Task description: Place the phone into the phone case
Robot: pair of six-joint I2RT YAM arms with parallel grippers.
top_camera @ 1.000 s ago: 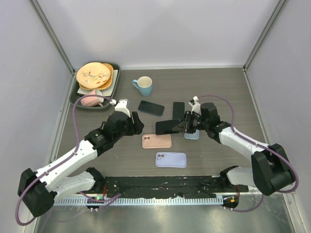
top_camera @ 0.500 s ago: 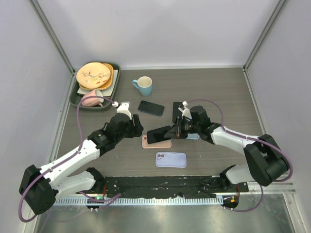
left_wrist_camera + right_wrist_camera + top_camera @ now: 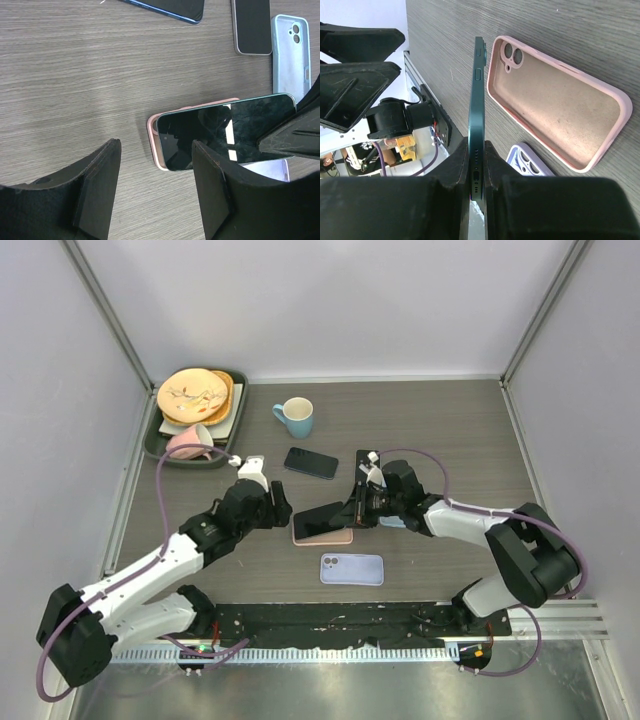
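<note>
The tray [image 3: 150, 440] of plates [image 3: 193, 395] and the pink cup [image 3: 186, 445] sit at the far left, well out of the way. Next comes the left gripper [image 3: 264, 502], which has barely shifted. It hangs just left of the pink case [image 3: 335, 536] with its jaws spread and empty, and the case's left end shows between them in its own camera. Behind it stand a blue mug [image 3: 296, 417] and a dark phone [image 3: 310, 462], clear of the work.

The real change is the phone [image 3: 322, 520]. A second ago it was held up over by the pale blue case [image 3: 394, 521]. Now the right arm has swung it leftward, and it slants over the pink case with its left end low and its right end raised. I cannot tell whether the low end touches the case yet. To my eye it is still askew and must be lined up and lowered before the pressing-in.

The lilac case [image 3: 352, 569] lies near in front, apart from the pink one. The right gripper [image 3: 362, 508] stays clamped on the phone's right end. Its fingers sit where the phone must drop, so they probably have to let go before it seats. A second dark phone [image 3: 252, 25] lies behind.
</note>
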